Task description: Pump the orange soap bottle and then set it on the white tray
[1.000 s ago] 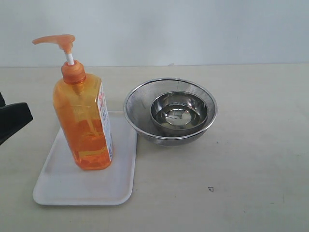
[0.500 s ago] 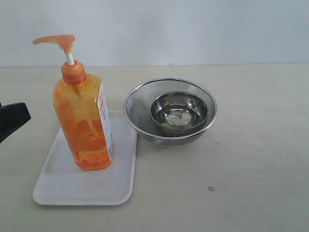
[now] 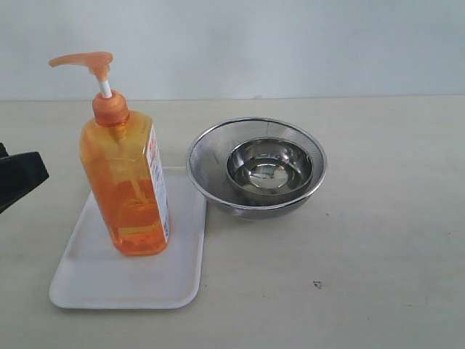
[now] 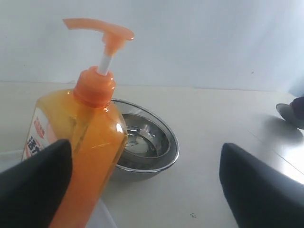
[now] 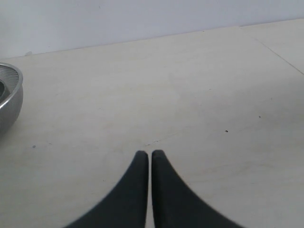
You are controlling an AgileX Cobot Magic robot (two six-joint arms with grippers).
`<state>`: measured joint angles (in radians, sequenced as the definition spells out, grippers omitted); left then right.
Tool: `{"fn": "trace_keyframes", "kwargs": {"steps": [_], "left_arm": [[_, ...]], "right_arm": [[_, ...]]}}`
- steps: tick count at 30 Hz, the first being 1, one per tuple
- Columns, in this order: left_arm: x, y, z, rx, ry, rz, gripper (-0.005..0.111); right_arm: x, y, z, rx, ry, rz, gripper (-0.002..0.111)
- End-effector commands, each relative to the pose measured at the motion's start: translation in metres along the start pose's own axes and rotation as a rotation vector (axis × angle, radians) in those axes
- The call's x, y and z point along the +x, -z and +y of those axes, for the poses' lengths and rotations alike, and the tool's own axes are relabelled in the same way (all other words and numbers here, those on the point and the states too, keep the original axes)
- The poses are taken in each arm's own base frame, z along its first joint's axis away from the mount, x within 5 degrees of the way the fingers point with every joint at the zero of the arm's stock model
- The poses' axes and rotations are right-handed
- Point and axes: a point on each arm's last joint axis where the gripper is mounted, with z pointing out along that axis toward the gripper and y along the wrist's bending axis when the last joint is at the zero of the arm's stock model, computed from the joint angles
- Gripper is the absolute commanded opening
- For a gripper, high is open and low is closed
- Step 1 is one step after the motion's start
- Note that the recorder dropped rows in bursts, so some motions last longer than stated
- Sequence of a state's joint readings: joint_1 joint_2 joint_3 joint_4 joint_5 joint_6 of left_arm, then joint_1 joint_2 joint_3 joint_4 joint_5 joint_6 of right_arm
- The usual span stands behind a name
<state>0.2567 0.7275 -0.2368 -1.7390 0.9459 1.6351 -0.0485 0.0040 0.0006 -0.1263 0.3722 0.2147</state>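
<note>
The orange soap bottle (image 3: 127, 182) stands upright on the white tray (image 3: 131, 276), its pump head pointing left. In the left wrist view the orange soap bottle (image 4: 88, 137) is close by, partly behind one black finger. My left gripper (image 4: 145, 164) is open, its jaws wide apart, and holds nothing. Only one black finger (image 3: 18, 178) of it shows at the left edge of the exterior view, apart from the bottle. My right gripper (image 5: 150, 154) is shut over bare table, with nothing in it; it is outside the exterior view.
A round steel strainer bowl (image 3: 256, 167) with a smaller steel bowl inside stands just right of the tray. The same strainer bowl (image 4: 149, 145) shows behind the bottle in the left wrist view. A pale wall rises behind the table.
The black finger at the left edge of the exterior view has stayed in place. The bottle and tray have not moved.
</note>
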Motion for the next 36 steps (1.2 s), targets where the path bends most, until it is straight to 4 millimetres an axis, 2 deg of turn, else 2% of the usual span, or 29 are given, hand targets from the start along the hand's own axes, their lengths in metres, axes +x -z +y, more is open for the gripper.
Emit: {"fn": "trace_keyframes", "kwargs": {"steps": [1, 9, 16, 21, 27, 36], "left_arm": [[0.0, 0.001, -0.001, 0.009, 0.013, -0.006, 0.079], [-0.002, 0.0, 0.003, -0.037, 0.01, -0.007, 0.079], [-0.015, 0.001, 0.007, -0.148, 0.092, 0.169, 0.079], [-0.016, 0.003, 0.014, -0.245, 0.172, 0.19, 0.079], [-0.021, 0.0, 0.002, -0.095, 0.141, 0.131, 0.079], [-0.018, 0.0, 0.0, -0.071, 0.154, 0.134, 0.079]], "right_arm": [[-0.001, 0.0, 0.0, 0.002, 0.007, -0.008, 0.0], [-0.001, 0.0, 0.0, 0.002, 0.007, -0.008, 0.0], [-0.001, 0.0, 0.0, 0.002, 0.007, -0.008, 0.0], [-0.001, 0.0, 0.0, 0.002, 0.007, -0.008, 0.0], [-0.001, 0.0, 0.0, 0.002, 0.007, -0.008, 0.0], [-0.001, 0.0, 0.0, 0.002, 0.007, -0.008, 0.0]]}}
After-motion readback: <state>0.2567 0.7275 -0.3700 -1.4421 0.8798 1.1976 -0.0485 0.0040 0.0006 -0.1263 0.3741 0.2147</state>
